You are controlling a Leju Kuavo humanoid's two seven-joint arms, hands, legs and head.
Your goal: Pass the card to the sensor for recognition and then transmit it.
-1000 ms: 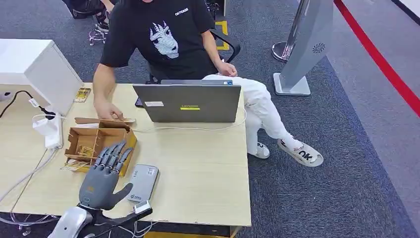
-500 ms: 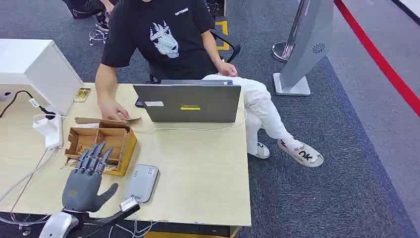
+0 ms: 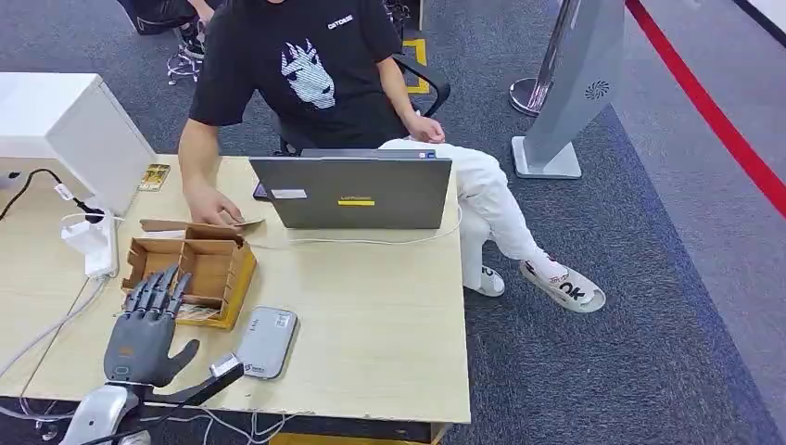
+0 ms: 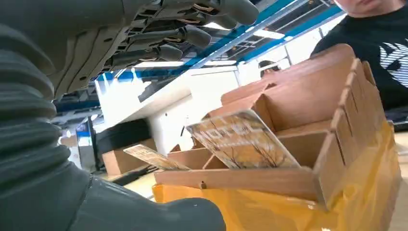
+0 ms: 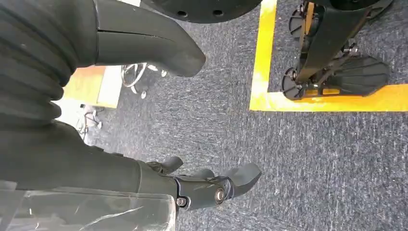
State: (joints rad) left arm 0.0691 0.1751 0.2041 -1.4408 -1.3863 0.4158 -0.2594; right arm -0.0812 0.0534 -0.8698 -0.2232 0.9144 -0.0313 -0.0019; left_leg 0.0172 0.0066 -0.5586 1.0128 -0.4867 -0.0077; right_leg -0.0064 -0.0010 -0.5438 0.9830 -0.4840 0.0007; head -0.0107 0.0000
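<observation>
Grey and spread, the left hand point(image 3: 144, 336) hovers over the near left part of the pale wooden table point(image 3: 371, 324), holding nothing, its fingertips reaching the near edge of the brown cardboard divider box point(image 3: 190, 269). Just beside it lies the flat silver-grey card sensor point(image 3: 265, 341). In the left wrist view a printed yellow card point(image 4: 240, 142) leans tilted in a compartment of that box. The right hand point(image 5: 144, 48) hangs over dark carpet, fingers loosely apart, grasping nothing. Beyond the box stands a grey laptop point(image 3: 352, 193), and a seated person's hand point(image 3: 213, 206) rests on the table.
</observation>
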